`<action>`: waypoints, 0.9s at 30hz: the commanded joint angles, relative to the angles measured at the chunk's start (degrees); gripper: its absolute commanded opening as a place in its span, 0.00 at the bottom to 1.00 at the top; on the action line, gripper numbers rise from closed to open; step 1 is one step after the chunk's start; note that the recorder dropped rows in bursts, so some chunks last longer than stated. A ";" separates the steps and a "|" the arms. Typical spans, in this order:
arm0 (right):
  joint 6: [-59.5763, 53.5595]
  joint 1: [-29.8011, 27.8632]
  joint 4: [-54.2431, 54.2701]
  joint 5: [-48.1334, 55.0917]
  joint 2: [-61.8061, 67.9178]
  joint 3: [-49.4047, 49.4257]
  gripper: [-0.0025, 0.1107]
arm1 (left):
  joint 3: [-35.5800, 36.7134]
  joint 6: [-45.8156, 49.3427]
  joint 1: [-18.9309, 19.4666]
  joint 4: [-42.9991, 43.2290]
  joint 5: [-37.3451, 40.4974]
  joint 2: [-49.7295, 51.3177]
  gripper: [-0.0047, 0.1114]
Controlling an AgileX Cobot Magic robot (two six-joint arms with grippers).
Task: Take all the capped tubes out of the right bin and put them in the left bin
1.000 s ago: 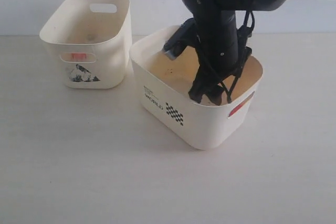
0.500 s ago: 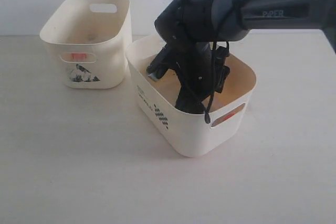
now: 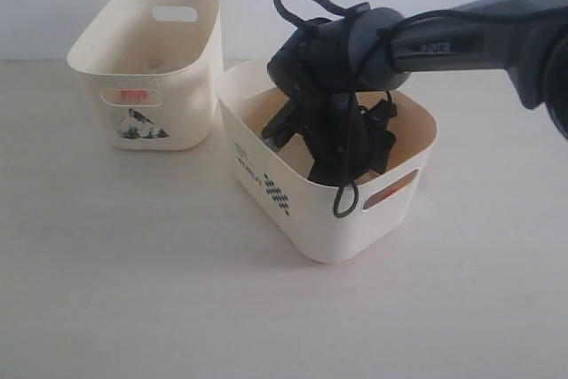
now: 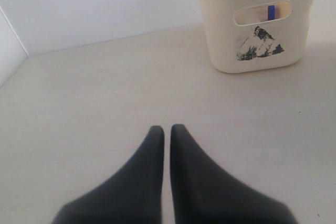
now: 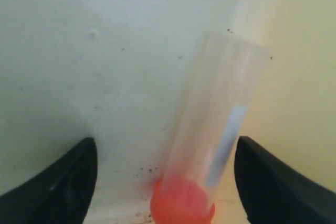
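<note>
Pale counter (image 3: 133,299) and a blank white wall are all that surround the two bins. Down inside the right bin (image 3: 306,228), the right end effector (image 5: 165,150) stands spread wide with nothing gripped. The orange-capped tube (image 5: 210,124) lies between its fingers, resting on the bin floor close to a wall. The slick, round tube could squirt out if the fingers close near its cap end. A finger could also catch the nearby wall and drag the light bin along. The left end effector (image 4: 166,132) hangs over bare counter with its fingers nearly touching and empty, facing the left bin (image 4: 252,35), where a blue cap (image 4: 271,12) shows through the slot. Compared with a second ago, the right bin has twisted so its printed face turns further left, and the arm reaches in flatter.
</note>
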 commanded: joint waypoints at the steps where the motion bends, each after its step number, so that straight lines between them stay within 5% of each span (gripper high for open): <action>1: 0.45 -2.90 3.59 -1.53 0.67 0.05 0.64 | -0.21 -0.54 0.02 0.12 -0.25 0.03 0.08; 5: -1.00 -2.95 4.82 -2.67 0.88 0.05 0.61 | -0.21 -0.54 0.02 0.12 -0.25 0.03 0.08; 12: -1.55 -2.95 9.93 -3.00 2.49 0.05 0.36 | -0.21 -0.54 0.02 0.12 -0.25 0.03 0.08; 17: -3.01 -2.95 13.57 -1.64 2.62 0.05 0.02 | -0.21 -0.54 0.02 0.12 -0.25 0.03 0.08; 27: 2.07 -2.85 3.48 1.39 -8.26 -0.05 0.02 | -0.21 -0.54 0.02 0.12 -0.25 0.03 0.08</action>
